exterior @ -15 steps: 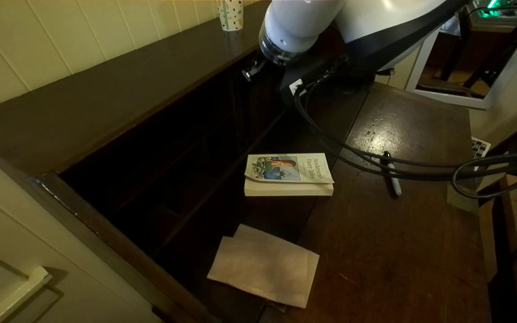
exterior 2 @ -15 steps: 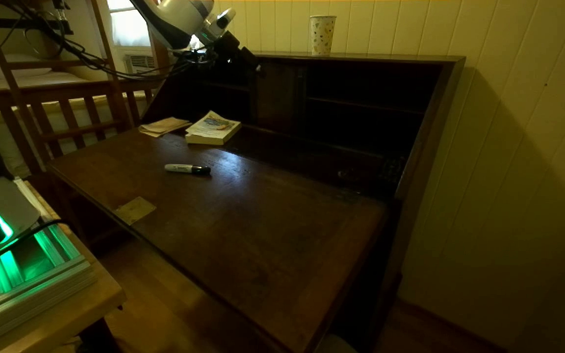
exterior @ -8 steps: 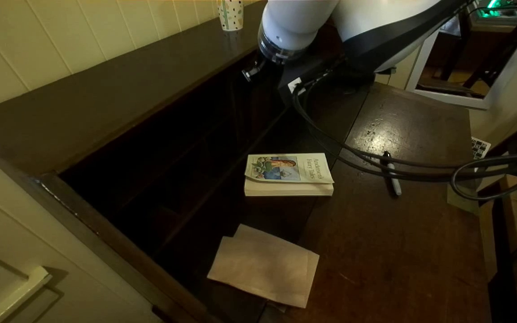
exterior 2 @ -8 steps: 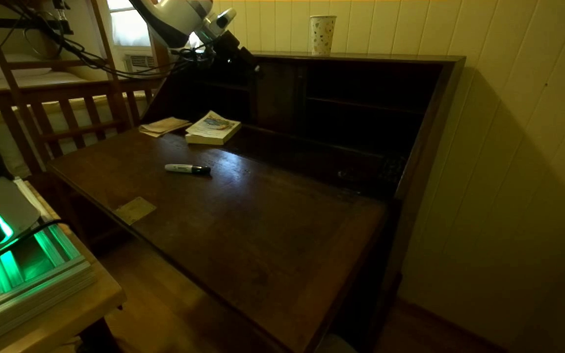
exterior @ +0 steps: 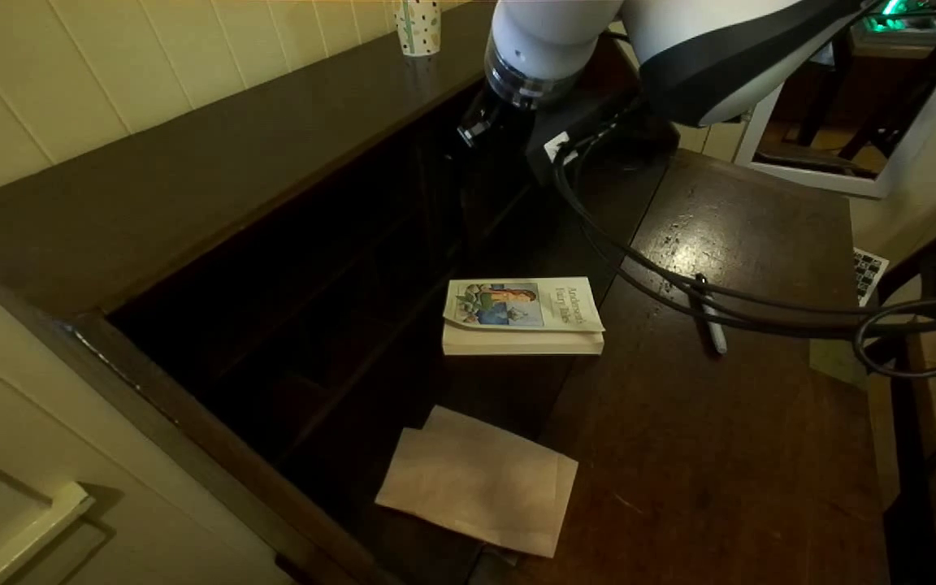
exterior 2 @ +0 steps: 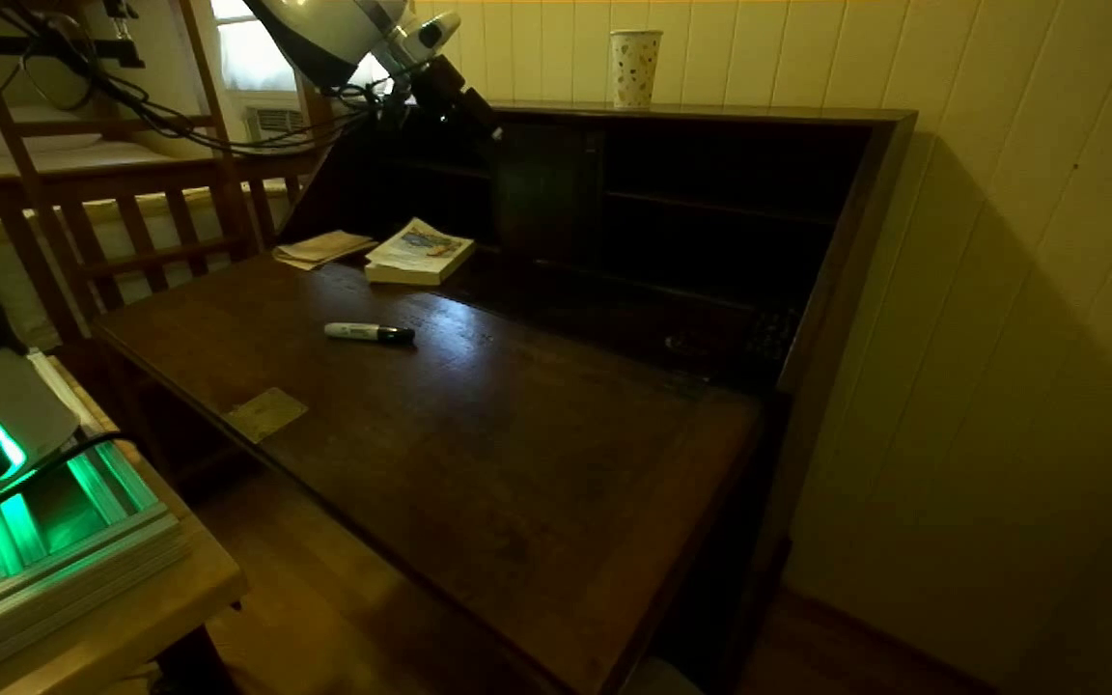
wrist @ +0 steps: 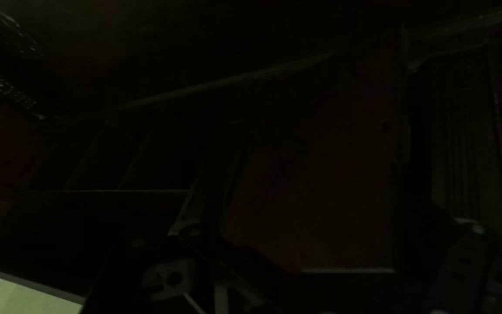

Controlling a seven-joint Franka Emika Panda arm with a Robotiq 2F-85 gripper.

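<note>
My gripper (exterior: 468,142) hangs in front of the dark upper compartments of a wooden desk (exterior: 273,114). It also shows at the end of the arm in an exterior view (exterior 2: 490,127). In the dark wrist view the gripper's two fingers (wrist: 329,228) stand wide apart with nothing seen between them. Beyond them is a reddish-brown door panel (wrist: 316,174) with a small keyhole-like spot near its right edge. This middle panel also shows in an exterior view (exterior 2: 551,188), close to the gripper. Whether a finger touches it, or whether it is ajar, I cannot tell.
A paperback book (exterior: 517,317) and folded brown paper (exterior: 480,483) lie on the desk. A marker (exterior 2: 368,333) lies on the fold-down desktop. A spotted cup (exterior 2: 635,68) stands on the desk's top shelf. Black cables (exterior: 679,296) hang from the arm over the desktop.
In the last half second the arm and gripper have drawn back, rightward in an exterior view and slightly leftward in an exterior view. The middle panel's shading differs. Book, paper, marker and cup are unmoved.
</note>
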